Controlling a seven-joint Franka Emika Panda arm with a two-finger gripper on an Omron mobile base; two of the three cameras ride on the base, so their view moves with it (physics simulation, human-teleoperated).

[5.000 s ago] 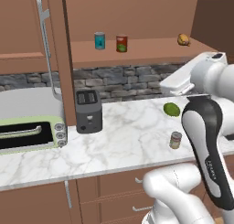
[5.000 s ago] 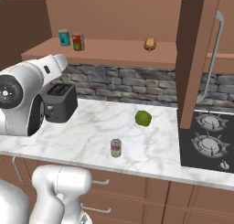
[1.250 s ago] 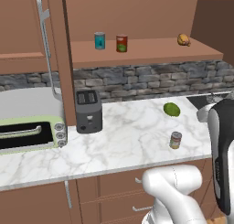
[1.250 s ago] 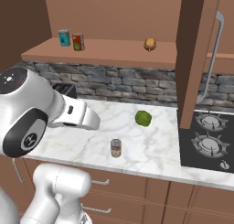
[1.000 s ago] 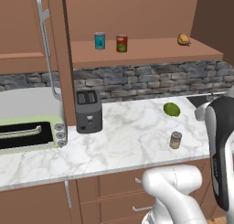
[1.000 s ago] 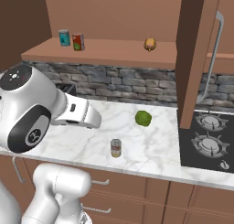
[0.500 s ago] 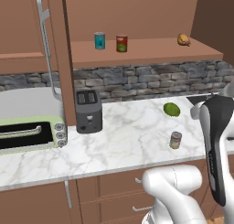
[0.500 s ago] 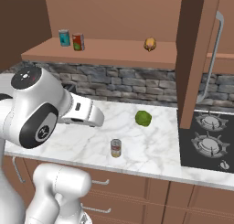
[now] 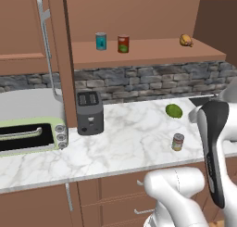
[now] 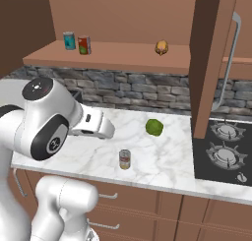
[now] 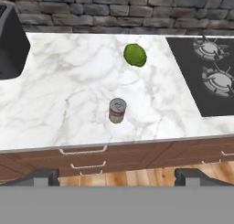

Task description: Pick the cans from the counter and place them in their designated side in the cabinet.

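Cream-yellow can point(image 11: 117, 110) upright on the marble surface point(image 11: 64, 95), near its front edge, well apart from the green lime point(image 11: 135, 55) behind it and from the stovetop point(image 11: 211, 77) off to one side. Red can point(image 9: 123, 43) already up on the cabinet shelf point(image 9: 152, 52), just beside the teal-blue can point(image 9: 101, 41), on the half away from the orange-brown food item point(image 9: 185, 40).

Likely rigid and light to moderate in weight: a small metal tin, no give under pressure, not fragile. Smooth round wall and paper label, so probably a little slippery; prone to rolling away if tipped. Best taken across the middle of the body, one finger on each side of the cylinder, below the silvery lid and above the base rim, kept upright throughout. Plenty of free room all around for a sideways or top-down approach.

Claw point(image 11: 116, 176) spread wide, holding nothing, poised well above and in front of the tin, with both dark tips at the bottom of the hand view.

Count: two task cans, one on the surface and one on the shelf; one teal-blue can; one lime; one food item; one dark toaster point(image 9: 89, 112); one green toaster oven point(image 9: 28, 138); two burners seen on the stovetop.
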